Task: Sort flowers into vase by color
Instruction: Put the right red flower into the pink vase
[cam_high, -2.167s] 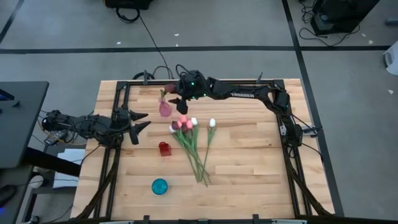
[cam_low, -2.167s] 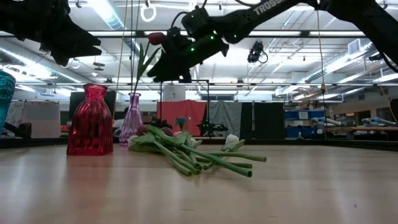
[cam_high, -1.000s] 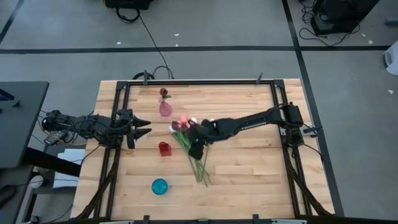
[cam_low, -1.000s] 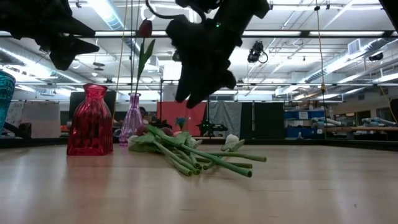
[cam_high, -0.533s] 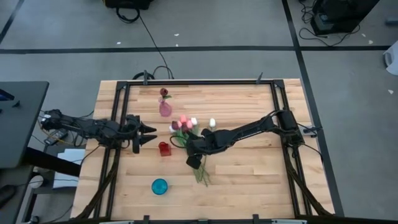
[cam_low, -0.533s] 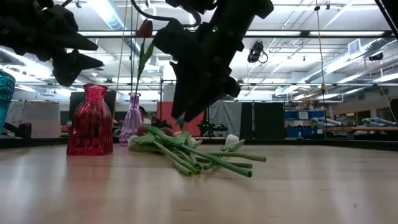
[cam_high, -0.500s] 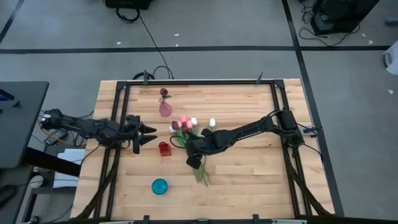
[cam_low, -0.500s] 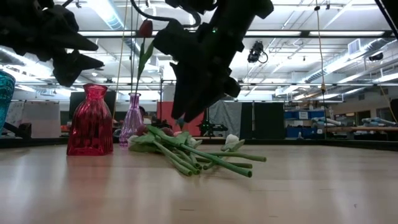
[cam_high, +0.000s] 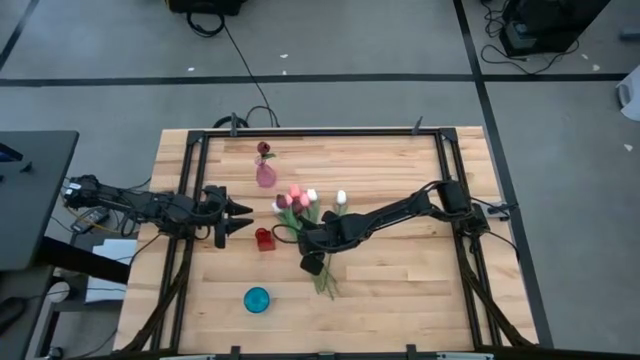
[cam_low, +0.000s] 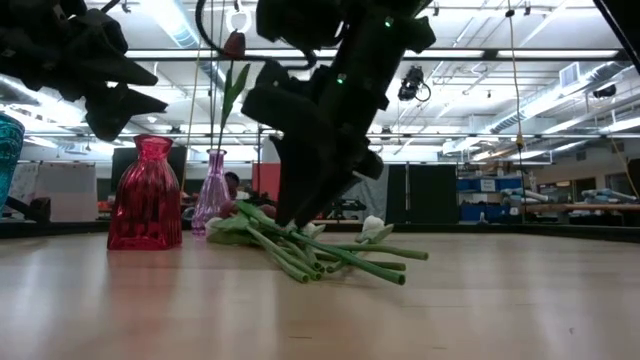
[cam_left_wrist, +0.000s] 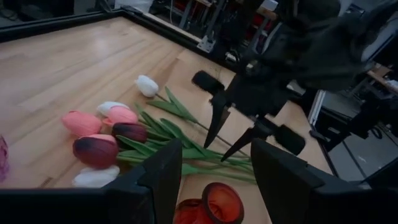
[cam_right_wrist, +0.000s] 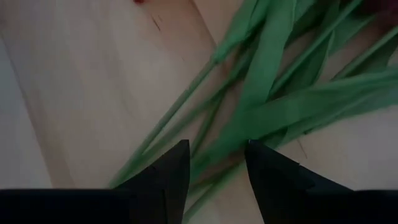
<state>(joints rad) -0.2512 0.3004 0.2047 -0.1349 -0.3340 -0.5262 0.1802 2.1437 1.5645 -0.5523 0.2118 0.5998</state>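
Observation:
Several tulips (cam_high: 305, 215) lie in a pile mid-table, heads in pink, white and maroon toward the far side, green stems (cam_high: 322, 275) running toward the near side. One maroon tulip (cam_high: 264, 148) stands in the small pink vase (cam_high: 265, 176). My right gripper (cam_high: 312, 263) is open, pointing down just over the stems (cam_right_wrist: 249, 118); it also shows in the low view (cam_low: 290, 222). I cannot tell whether it touches them. My left gripper (cam_high: 236, 213) is open and empty, level, left of the red vase (cam_high: 264, 238).
A teal vase (cam_high: 257, 299) stands near the front edge, left of centre. The red vase (cam_left_wrist: 214, 198) is close before my left gripper's fingers. A black frame (cam_high: 320, 132) runs round the table's far and side edges. Bare wood lies right of the flowers.
My right gripper has gone from the maroon tulip in the small pink vase toward the near edge and come down to just above the stems, staying open. My left gripper has gone a little toward the table's right, nearer the red vase. The flowers in the pile have not moved.

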